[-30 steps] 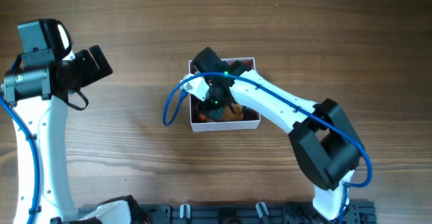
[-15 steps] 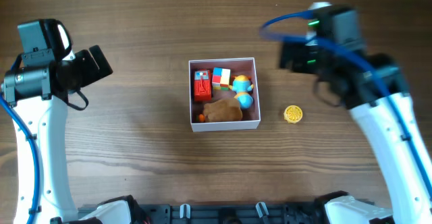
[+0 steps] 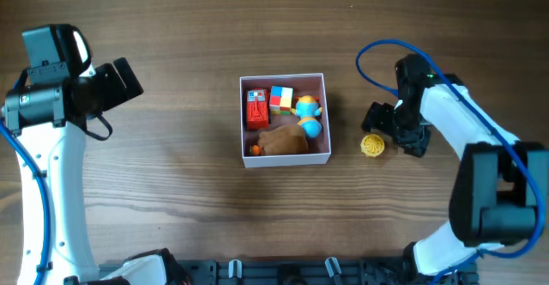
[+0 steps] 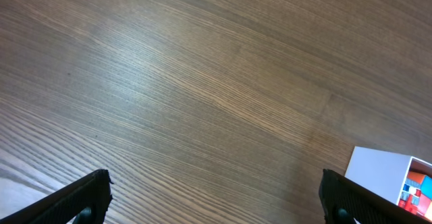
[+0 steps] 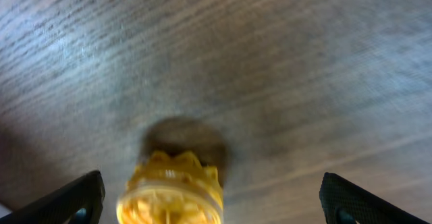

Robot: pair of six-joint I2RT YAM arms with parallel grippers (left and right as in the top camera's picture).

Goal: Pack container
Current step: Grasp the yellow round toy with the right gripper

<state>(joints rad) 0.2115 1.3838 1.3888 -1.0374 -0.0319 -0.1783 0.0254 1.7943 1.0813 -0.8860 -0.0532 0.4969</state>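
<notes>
The container [image 3: 285,159] sits at the centre of the tabletop [image 3: 171,173], open side up, so that items can be lowered in from above. Contents, overhead view: a red block toy [image 3: 256,109] in the 10 o'clock corner; a multicoloured cube [image 3: 280,99] at 12 o'clock, touching the far wall; a blue-and-orange figure [image 3: 307,118] at 2 to 3 o'clock, against the right wall; a brown soft-looking item [image 3: 283,141] across the 6 o'clock side; a small orange piece [image 3: 254,150] in the 7 o'clock corner, too small to identify. The items lie close together and little of the pink floor shows. One yellow round toy [image 3: 372,145] rests on the tabletop outside the box, just beside its right wall at about 4 o'clock. It is judged to be the last item to pack. The right gripper [image 5: 210,190] is just beside this toy. In the right wrist view its jaws are spread wide with nothing held, and the toy sits low in the frame between the two tips, left of centre. This reads as alignment for a pick; the view is blurred, so contact cannot be confirmed. The left gripper [image 4: 214,193] is parked well apart at 9 o'clock of the container, jaws wide and empty above bare wood, probably to keep the packing area free for the right arm.
</notes>
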